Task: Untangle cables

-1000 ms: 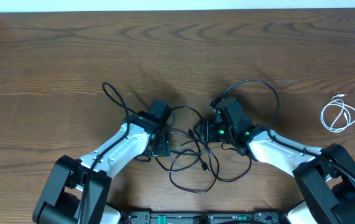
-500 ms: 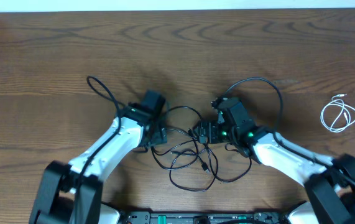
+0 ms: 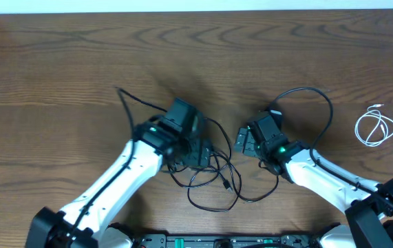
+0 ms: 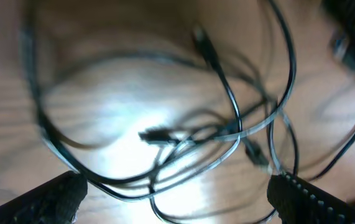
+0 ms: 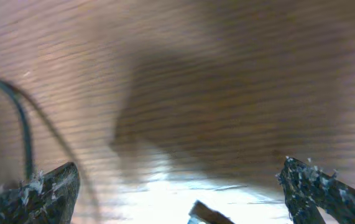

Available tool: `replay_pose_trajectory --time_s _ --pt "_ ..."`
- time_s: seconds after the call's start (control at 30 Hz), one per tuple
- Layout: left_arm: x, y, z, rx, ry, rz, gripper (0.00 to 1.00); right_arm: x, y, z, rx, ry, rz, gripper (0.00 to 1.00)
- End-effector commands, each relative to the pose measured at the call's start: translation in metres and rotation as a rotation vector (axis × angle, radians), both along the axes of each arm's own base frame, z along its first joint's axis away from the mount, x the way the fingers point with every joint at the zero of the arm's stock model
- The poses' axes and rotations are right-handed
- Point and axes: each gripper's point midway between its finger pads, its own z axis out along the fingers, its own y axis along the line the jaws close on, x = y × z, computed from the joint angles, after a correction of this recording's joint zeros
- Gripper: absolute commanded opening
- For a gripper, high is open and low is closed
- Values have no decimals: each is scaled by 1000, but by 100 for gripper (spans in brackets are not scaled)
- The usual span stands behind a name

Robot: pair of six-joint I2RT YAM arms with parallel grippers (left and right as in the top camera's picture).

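Overhead, your left gripper [image 3: 197, 146] hangs spread wide over the black cables [image 3: 213, 184], the tangle under and between its fingers, probably lined up for a pick. Your right gripper [image 3: 243, 142], also spread, holds nothing, with the tangle just beside it. The white cable [image 3: 375, 128] lies well to the right of it.

Reads as a robotics lab bench to me: dark wood-grain tabletop [image 3: 58, 62], white-and-black left robot arm [image 3: 113, 182] and matching right robot arm [image 3: 323, 176] at the near edge, plain white strip [image 3: 182, 5] far side.
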Motion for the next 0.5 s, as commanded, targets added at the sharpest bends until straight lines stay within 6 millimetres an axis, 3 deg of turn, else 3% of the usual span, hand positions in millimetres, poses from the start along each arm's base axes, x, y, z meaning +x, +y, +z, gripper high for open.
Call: replay_pose_trajectory --time_s 0.0,0.27,0.33,0.47 --pt "-25 -11 -20 29 74 -93 98 5 -18 2 -7 -6 -99 99" --pt "-59 -48 -27 21 89 -266 98 7 -22 0 27 18 -118 99" --pt "-59 -55 -27 18 61 -273 98 7 -22 1 28 17 -118 99" --pt "-50 -49 -30 93 1 -208 95 7 -22 1 28 17 -118 99"
